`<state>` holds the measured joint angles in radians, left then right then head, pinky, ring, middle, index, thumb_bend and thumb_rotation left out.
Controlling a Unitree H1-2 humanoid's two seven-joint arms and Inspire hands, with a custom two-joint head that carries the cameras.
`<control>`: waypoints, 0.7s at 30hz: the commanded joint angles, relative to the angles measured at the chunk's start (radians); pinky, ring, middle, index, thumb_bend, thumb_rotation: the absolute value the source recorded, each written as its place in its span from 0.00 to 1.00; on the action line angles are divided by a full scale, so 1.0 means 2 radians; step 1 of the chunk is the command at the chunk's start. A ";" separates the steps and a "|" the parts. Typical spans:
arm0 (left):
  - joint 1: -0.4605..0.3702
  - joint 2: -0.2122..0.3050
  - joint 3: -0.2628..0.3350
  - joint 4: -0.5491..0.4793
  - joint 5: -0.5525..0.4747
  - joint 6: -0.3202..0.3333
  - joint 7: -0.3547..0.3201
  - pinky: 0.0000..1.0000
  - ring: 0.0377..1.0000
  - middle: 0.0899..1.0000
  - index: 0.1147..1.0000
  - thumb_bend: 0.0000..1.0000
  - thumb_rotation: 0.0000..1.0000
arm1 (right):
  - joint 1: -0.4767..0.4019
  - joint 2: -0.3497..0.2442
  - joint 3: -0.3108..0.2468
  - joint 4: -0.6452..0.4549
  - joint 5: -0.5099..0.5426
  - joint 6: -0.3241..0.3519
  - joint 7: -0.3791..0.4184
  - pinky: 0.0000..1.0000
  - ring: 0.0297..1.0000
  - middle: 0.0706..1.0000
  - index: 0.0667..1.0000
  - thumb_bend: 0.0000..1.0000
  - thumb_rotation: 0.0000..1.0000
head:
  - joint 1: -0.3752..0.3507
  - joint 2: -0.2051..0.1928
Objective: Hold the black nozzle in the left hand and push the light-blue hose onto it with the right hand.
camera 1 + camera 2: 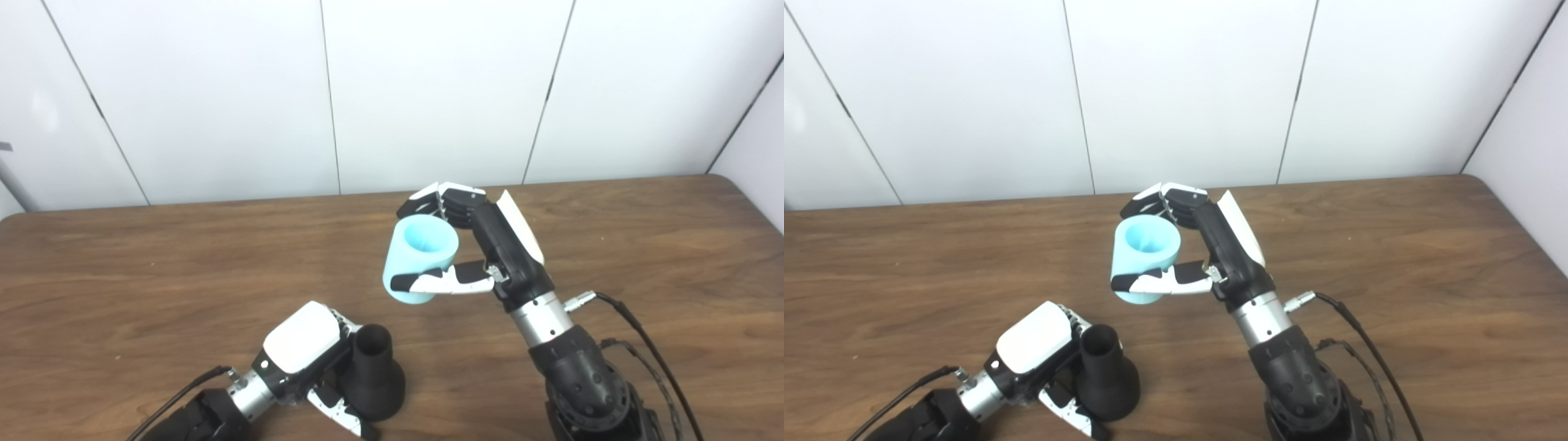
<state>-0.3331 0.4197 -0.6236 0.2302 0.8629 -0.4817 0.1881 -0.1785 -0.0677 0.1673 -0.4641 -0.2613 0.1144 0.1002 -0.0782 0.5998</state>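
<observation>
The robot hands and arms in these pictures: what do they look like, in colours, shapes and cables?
Each robot hand, left and right, has a smooth white shell on its back, a black body, and fingers in black and white segments. Behind each hand sits a shiny silver wrist ring, then a black forearm. The right forearm has small round holes. Thin black cables plug in near both wrists.

No text, label, brand, number or sign is showing legibly in either view.
</observation>
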 commanded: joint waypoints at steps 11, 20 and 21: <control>0.039 -0.021 -0.020 0.035 0.020 0.010 -0.027 0.13 0.16 0.42 0.42 0.52 0.00 | 0.030 0.028 0.027 0.013 0.006 -0.069 -0.004 0.31 0.37 0.46 0.52 0.51 0.00 | 0.001 0.003; 0.040 -0.021 -0.021 0.033 0.024 0.010 -0.026 0.14 0.17 0.42 0.42 0.52 0.00 | 0.044 0.031 0.039 0.018 -0.009 -0.066 -0.002 0.31 0.37 0.46 0.52 0.51 0.00 | 0.003 0.005; 0.040 -0.021 -0.020 0.033 0.024 0.010 -0.026 0.14 0.17 0.42 0.42 0.52 0.00 | 0.046 0.031 0.040 0.020 -0.009 -0.067 -0.003 0.31 0.37 0.46 0.52 0.51 0.00 | 0.003 0.005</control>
<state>-0.3314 0.4116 -0.6157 0.2320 0.8691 -0.4820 0.1842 -0.0770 -0.0146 0.2419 -0.4094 -0.2768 0.0217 0.1011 -0.0706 0.6090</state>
